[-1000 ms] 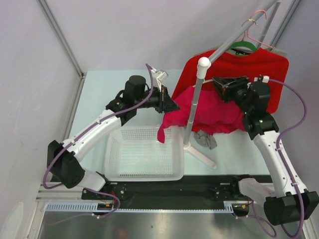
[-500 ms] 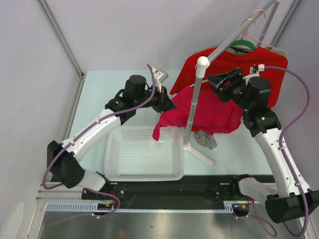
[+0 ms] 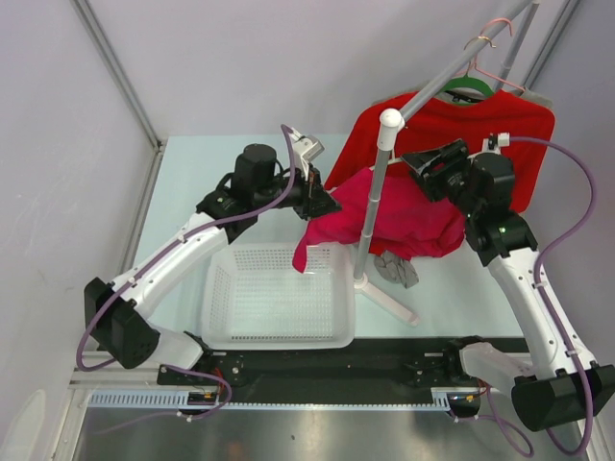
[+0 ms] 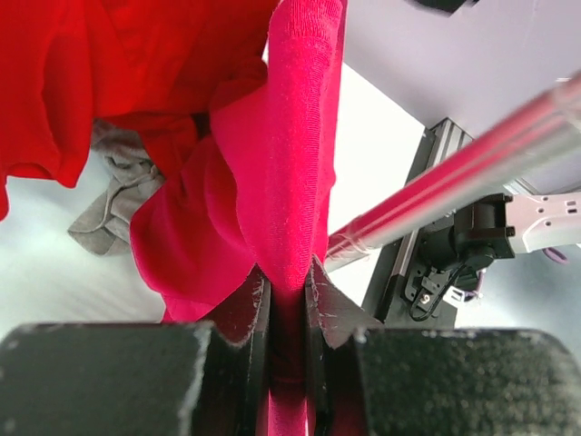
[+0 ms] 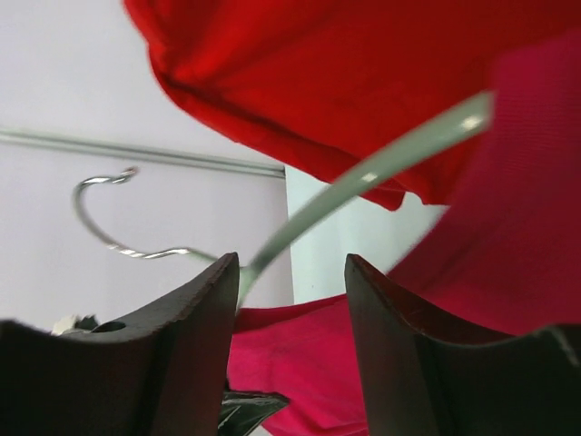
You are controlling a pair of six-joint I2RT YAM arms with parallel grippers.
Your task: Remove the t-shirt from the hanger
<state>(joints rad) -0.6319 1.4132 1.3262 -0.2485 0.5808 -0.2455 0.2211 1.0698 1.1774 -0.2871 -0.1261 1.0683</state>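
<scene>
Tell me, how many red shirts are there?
2. A bright orange-red shirt hangs from the rail at the back; a darker crimson shirt sags in front of it, pinched by the left end effector. More could hide behind.

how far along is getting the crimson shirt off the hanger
Done: the left pincer is shut on a fold of the t-shirt. In hand: the right pincer stands open at the hanger. Left: its far end seems under cloth, so pulling the shirt clear remains.

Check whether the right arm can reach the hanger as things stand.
Probably yes: the right gripper is open, and the hanger sits bare at its fingertips, with nothing between.
</scene>
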